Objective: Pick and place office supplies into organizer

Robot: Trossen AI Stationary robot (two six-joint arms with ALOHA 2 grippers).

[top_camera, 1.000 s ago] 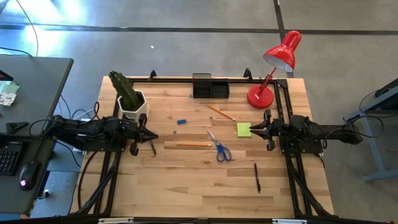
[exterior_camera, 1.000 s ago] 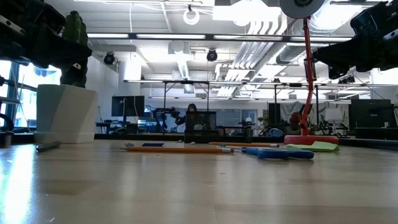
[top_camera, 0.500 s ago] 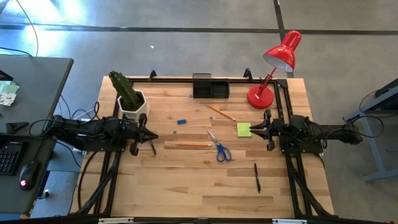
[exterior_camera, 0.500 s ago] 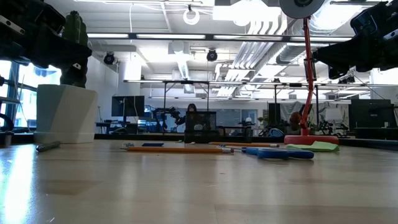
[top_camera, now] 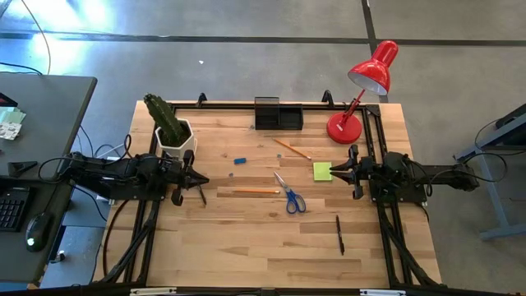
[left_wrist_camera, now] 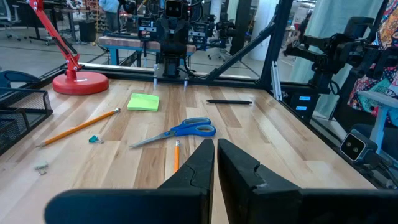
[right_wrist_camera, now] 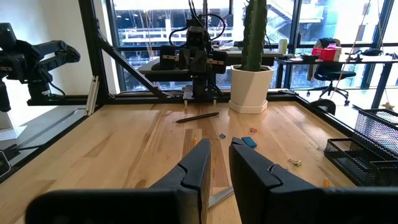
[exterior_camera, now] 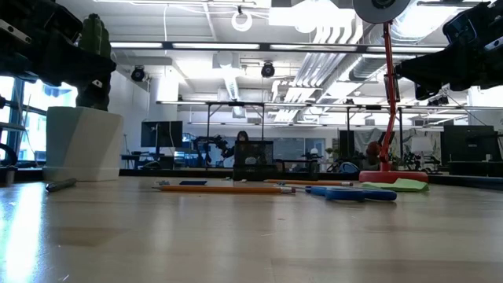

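The black organizer (top_camera: 278, 113) stands at the table's far edge. Flat on the wood lie a blue eraser (top_camera: 240, 160), two orange pencils (top_camera: 292, 149) (top_camera: 249, 191), blue-handled scissors (top_camera: 289, 196), a yellow-green sticky-note pad (top_camera: 322, 171) and a black pen (top_camera: 339, 234). A second pen (top_camera: 200, 194) lies just by my left gripper (top_camera: 201, 178). That gripper hovers at the table's left side, shut (left_wrist_camera: 216, 144). My right gripper (top_camera: 335, 170) hovers at the right side beside the sticky pad, its fingers a narrow gap apart (right_wrist_camera: 219, 146). Neither touches anything.
A white pot with a green cactus (top_camera: 171, 127) stands at the far left corner, just beyond my left arm. A red desk lamp (top_camera: 362, 90) stands at the far right corner. Black frame rails run along the left and right table edges. Bare wood lies toward the near edge.
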